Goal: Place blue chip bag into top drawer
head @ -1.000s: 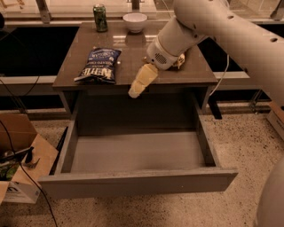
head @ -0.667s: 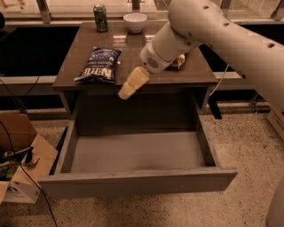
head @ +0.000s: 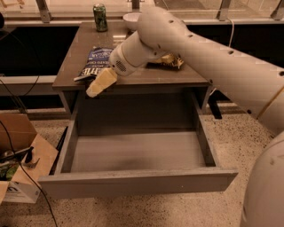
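Note:
The blue chip bag [head: 94, 62] lies flat on the brown table top [head: 133, 75], near its front left, dark navy with white lettering. My gripper [head: 98, 85] hangs at the table's front edge, just in front of the bag's near end and partly covering it, above the drawer's back left. The top drawer [head: 137, 153] is pulled fully open below the table, wide and shallow, with a bare grey inside. My white arm reaches in from the right across the table.
A green can [head: 100, 11] and a white bowl [head: 133, 18] stand at the table's back. A yellow-and-brown chip bag [head: 171, 61] lies behind my arm. An open cardboard box [head: 17, 155] with cables sits on the floor at the left.
My gripper has moved left along the table's front edge, from the middle toward the blue chip bag's near end. The bag and the drawer have not moved.

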